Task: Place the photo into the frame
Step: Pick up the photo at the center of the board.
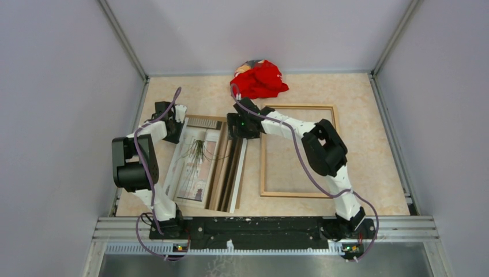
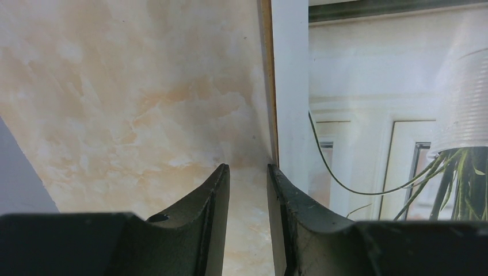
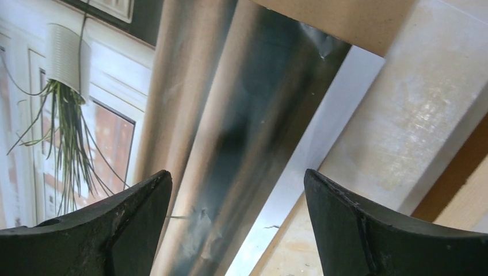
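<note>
The photo [image 1: 196, 164], a print of a window with a hanging plant, lies flat on the left half of the table. The frame [image 1: 263, 173], thin light wooden strips, lies to its right with bare table inside it. My left gripper [image 1: 176, 138] is low at the photo's far left edge. In the left wrist view its jaws [image 2: 248, 167] stand a narrow gap apart with only table between them, and the right fingertip [image 2: 276, 175] is against the photo's white border [image 2: 290, 86]. My right gripper [image 1: 237, 135] hovers wide open [image 3: 237, 172] over the sheets beside the photo [image 3: 57, 115].
A brown board [image 1: 222, 170] and a glossy sheet with a white edge [image 1: 239, 173] lie along the photo's right side, between it and the frame. A crumpled red cloth [image 1: 259, 79] sits at the back. Enclosure walls ring the table.
</note>
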`<state>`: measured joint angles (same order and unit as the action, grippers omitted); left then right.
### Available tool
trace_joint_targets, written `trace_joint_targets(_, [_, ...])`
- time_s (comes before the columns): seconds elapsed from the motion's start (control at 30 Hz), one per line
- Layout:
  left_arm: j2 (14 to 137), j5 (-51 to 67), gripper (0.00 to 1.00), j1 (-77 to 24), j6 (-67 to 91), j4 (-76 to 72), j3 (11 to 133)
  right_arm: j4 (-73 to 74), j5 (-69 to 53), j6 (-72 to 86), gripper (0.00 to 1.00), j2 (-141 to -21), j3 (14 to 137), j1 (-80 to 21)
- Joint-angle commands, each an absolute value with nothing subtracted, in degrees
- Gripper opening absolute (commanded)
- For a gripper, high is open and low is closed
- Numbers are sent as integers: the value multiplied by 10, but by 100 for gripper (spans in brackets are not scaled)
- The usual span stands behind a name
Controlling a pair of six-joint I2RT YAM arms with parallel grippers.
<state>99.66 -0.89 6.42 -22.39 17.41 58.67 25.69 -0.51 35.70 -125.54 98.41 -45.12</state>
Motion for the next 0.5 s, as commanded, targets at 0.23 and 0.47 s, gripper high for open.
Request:
trace_joint_targets(0.23, [1020, 5, 37, 60, -215, 186, 573, 253, 2, 351, 89, -1238, 980, -401])
trace_joint_targets(0.47, [1018, 5, 38, 60, -216, 187, 572, 246, -15, 363, 87, -1278, 1003, -400])
